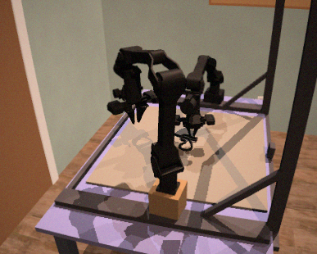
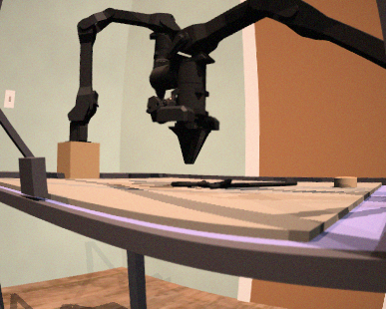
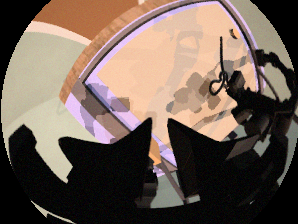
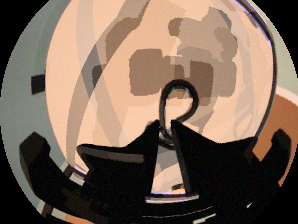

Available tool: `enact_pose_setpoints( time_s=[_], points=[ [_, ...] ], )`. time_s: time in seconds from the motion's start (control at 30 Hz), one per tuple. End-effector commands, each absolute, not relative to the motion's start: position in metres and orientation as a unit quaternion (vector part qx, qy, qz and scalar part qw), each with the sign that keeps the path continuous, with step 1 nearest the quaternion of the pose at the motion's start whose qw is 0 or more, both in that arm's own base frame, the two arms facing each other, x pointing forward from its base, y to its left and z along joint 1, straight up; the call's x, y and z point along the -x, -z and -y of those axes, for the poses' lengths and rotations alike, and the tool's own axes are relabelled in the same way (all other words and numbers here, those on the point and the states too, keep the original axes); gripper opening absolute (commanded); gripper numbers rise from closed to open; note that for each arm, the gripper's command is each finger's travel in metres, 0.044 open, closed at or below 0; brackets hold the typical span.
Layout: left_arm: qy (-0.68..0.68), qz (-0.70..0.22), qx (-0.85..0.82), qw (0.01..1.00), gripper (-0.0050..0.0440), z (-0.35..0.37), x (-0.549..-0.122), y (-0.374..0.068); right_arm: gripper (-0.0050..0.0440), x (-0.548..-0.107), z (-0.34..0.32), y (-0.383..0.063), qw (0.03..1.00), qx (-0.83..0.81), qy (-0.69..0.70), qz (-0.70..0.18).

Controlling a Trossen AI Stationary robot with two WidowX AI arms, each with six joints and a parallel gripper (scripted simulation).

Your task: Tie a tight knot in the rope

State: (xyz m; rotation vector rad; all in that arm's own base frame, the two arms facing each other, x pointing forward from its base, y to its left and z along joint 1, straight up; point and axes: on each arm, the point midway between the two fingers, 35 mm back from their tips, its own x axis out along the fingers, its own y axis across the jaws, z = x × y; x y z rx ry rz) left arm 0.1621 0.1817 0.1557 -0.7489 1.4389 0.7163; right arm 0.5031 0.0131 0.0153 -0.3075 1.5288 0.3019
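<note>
The thin black rope [image 1: 185,149] [image 2: 266,184] [image 3: 221,50] [image 4: 179,82] lies on the tan board. It has a rounded loop, crossings near it and a long straight tail, seen in the left wrist view. Whether the crossings form a knot cannot be told. My right gripper [image 1: 192,136] [image 2: 189,162] [image 4: 164,123] is slightly open and empty, above the rope near the loop. Its fingers hide part of the rope in the right wrist view. My left gripper [image 1: 138,121] [image 3: 159,121] is slightly open and empty, high above the board and well away from the rope.
The tan board [image 1: 235,176] [image 2: 152,204] has a dark frame around it. A small round wooden piece [image 2: 345,182] [image 3: 234,34] lies beyond the rope's tail. An orange block [image 1: 165,205] [image 2: 78,159] carries the left arm. Dark posts and braces stand along one side.
</note>
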Motion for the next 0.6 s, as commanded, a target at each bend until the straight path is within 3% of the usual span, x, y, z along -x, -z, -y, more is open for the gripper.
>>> enact_pose_setpoints(
  time_s=[0.0,0.57],
  points=[
    [-0.314,-0.623,0.324,0.639,0.0085,-0.1819,-0.1625,-0.1603,0.0065,-0.5068,-0.0134,-0.0189,0.708,0.14,-0.135,-0.679],
    [-0.314,-0.623,0.324,0.639,0.0085,-0.1819,-0.1625,-0.1603,0.0065,-0.5073,-0.0135,-0.0093,0.706,0.14,-0.136,-0.681]
  ],
)
